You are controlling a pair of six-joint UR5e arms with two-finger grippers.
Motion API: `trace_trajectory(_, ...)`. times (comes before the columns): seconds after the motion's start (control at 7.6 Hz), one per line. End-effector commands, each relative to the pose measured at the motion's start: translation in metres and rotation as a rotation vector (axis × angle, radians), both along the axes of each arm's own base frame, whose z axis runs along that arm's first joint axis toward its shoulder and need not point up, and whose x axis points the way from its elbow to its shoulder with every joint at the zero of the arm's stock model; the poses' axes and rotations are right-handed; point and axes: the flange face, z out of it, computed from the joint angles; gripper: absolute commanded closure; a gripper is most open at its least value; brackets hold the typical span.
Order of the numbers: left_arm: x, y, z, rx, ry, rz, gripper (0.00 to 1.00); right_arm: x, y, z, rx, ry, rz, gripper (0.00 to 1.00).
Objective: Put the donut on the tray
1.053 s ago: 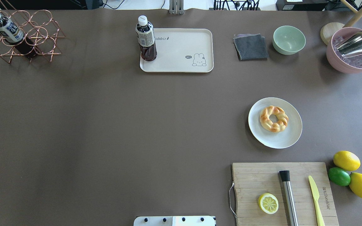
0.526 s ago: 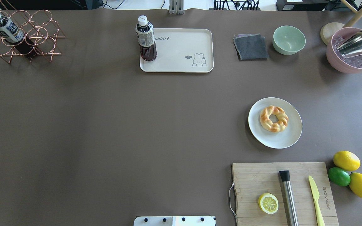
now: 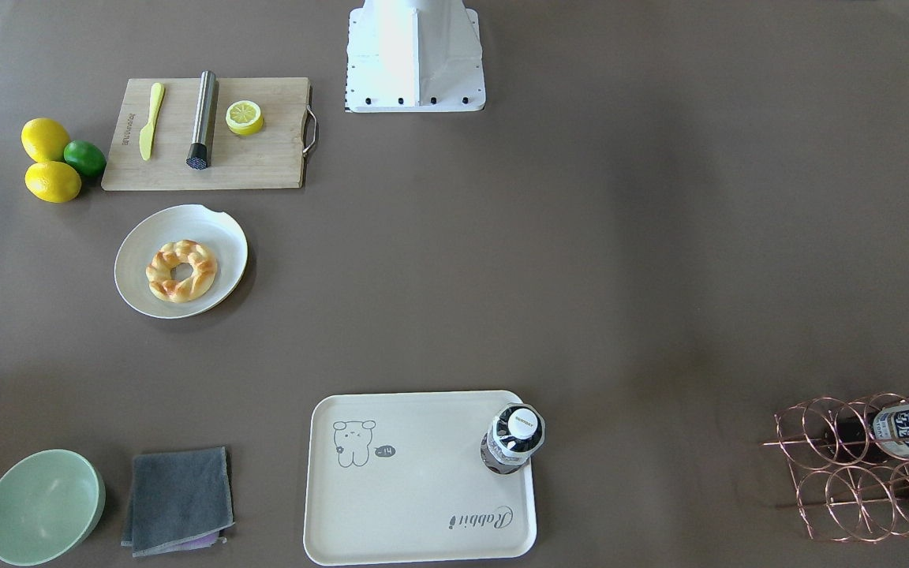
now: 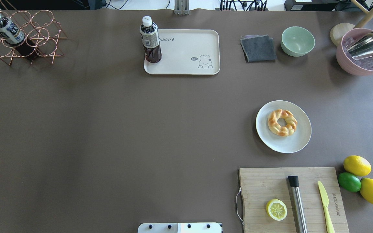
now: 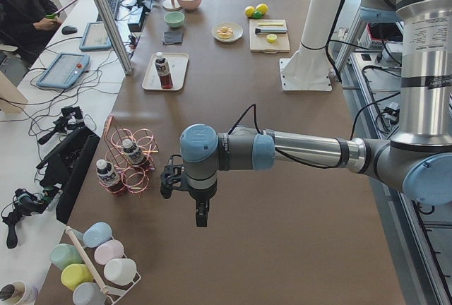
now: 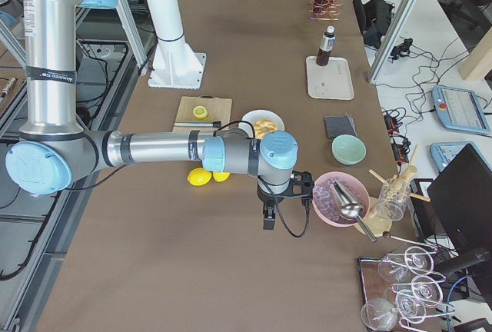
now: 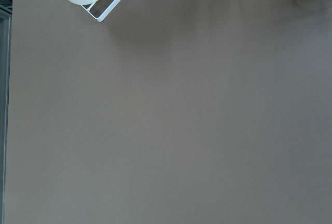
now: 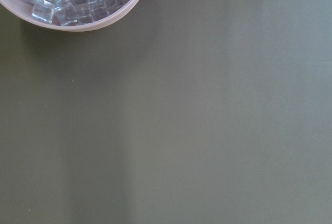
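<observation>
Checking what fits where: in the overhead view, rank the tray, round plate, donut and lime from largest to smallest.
1. tray
2. round plate
3. donut
4. lime
No two look alike in size.

Soft, even light from above fills every view. The matte brown desk (image 4: 108, 129) carries faint pale bands of sheen. Shadows are weak and blurry, as beside the plate (image 4: 299, 142). The right wrist view looks green-tinted, while the overhead view is sharp.
</observation>
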Motion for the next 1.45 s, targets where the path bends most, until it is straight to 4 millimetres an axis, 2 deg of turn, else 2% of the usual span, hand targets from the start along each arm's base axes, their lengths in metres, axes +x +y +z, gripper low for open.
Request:
trace_trajectory(0.0,-0.001,0.002,0.005,-0.01,-0.005,-0.001,0.02,-0.007,-0.004,-0.006,0.043,-0.024,-0.011,0.0)
trace_trajectory(0.26,-0.006,0.009,0.011,-0.022,-0.076,0.0,0.02,-0.008,-0.003,-0.002,0.035,-0.029,-0.013,0.0)
trace_trajectory(0.53,-0.009,0.015,0.015,-0.033,-0.075,-0.007,0.02,-0.011,-0.009,0.004,0.019,-0.021,-0.014,0.0)
trace_trajectory(0.79,-0.008,0.013,0.013,-0.031,-0.071,-0.007,0.02,-0.024,-0.015,0.001,0.02,-0.025,-0.037,0.0)
trace_trajectory(1.32,-0.009,0.016,0.011,-0.027,-0.067,-0.011,0.02,-0.024,-0.016,0.001,0.026,-0.026,-0.041,0.0)
